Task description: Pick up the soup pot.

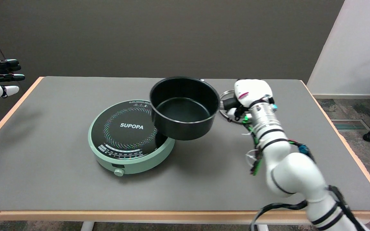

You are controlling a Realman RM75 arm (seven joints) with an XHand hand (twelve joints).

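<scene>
right hand [247, 98] grips, fingers [231, 103] curled, arm extended.

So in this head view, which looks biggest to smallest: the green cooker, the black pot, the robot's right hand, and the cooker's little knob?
1. Cooker, the widest.
2. Pot, held in the air by its handle, so somewhat nearer the camera; still looks smaller than the cooker.
3. Right hand.
4. Knob, by far the smallest.
</scene>
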